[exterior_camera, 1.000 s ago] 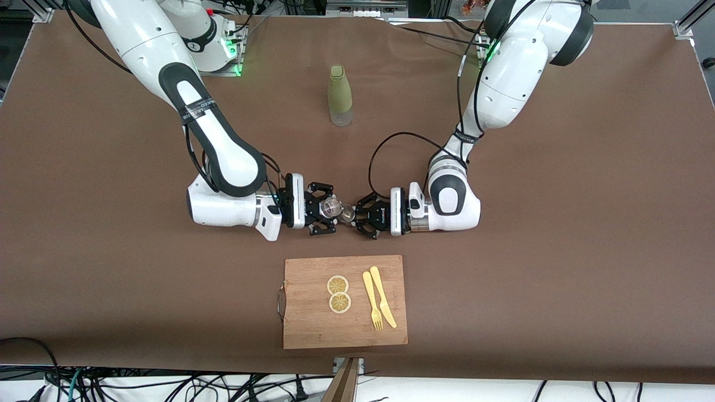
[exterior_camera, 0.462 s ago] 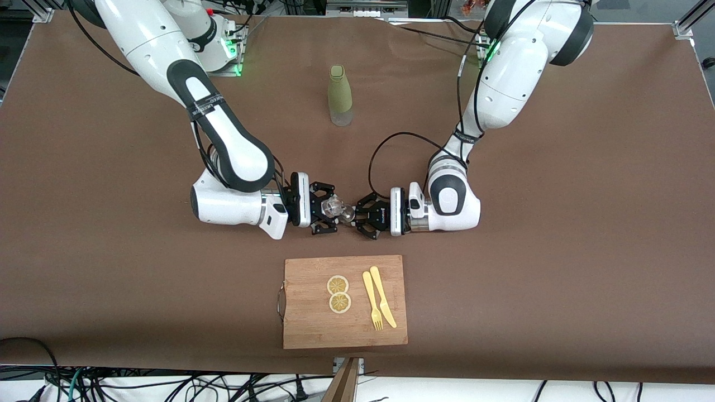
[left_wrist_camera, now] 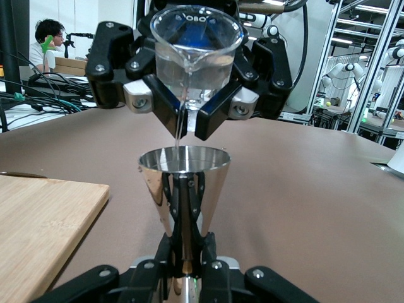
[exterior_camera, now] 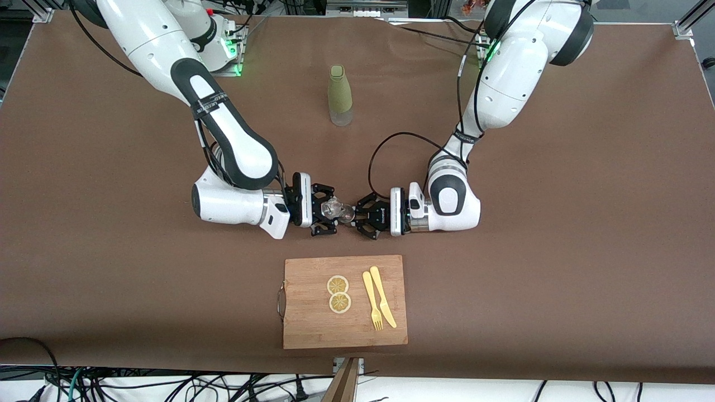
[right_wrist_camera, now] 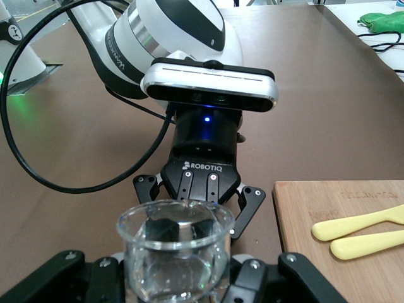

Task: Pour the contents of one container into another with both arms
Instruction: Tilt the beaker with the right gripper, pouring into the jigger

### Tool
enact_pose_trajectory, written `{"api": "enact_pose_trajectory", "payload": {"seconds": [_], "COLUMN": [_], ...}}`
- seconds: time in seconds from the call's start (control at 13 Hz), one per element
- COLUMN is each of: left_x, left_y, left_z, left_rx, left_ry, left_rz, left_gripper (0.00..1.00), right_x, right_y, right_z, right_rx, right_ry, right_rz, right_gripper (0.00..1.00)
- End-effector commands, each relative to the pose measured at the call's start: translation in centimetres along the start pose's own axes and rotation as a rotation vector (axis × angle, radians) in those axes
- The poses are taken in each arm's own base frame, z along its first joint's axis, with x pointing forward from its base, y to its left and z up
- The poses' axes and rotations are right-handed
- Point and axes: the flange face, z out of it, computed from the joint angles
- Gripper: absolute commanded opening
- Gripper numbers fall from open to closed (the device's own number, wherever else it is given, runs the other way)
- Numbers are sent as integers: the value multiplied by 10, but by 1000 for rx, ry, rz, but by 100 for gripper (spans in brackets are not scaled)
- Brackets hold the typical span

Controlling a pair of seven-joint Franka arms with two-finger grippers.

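My right gripper (exterior_camera: 329,213) is shut on a clear glass beaker (exterior_camera: 332,207) holding water. The beaker (left_wrist_camera: 197,57) is tilted with its spout over a steel cone-shaped cup (left_wrist_camera: 184,183). A thin stream of water (left_wrist_camera: 180,126) runs from the spout into the cup. My left gripper (exterior_camera: 357,215) is shut on the steel cup (exterior_camera: 348,213), gripping its narrow lower part (left_wrist_camera: 188,249). The two grippers face each other low over the table's middle, almost touching. In the right wrist view the beaker (right_wrist_camera: 173,252) fills the foreground, with the left gripper (right_wrist_camera: 201,205) just past it.
A wooden cutting board (exterior_camera: 310,326) lies nearer the front camera than the grippers, carrying two lemon slices (exterior_camera: 338,293) and a yellow fork and knife (exterior_camera: 378,298). A green bottle (exterior_camera: 339,95) stands upright between the two arm bases.
My right arm has tilted the beaker a little further over the steel cup. The left arm has held still.
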Motion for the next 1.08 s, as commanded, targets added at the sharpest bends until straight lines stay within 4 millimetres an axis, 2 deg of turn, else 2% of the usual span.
{"api": "enact_pose_trajectory", "payload": {"seconds": [0.0, 0.69, 1.0], "left_x": [5, 5, 5], "left_y": [-3, -3, -4], "left_z": [6, 6, 4], "left_rx": [21, 20, 23], "left_ry": [16, 15, 15], "left_rz": [-2, -2, 0], "left_gripper": [0, 0, 0], "right_x": [9, 15, 34], "right_y": [-3, -5, -11], "right_z": [-1, -3, -14], "right_rx": [-2, 8, 54], "right_ry": [-36, -37, -9], "right_rz": [-14, -1, 13], "right_gripper": [14, 14, 14]}}
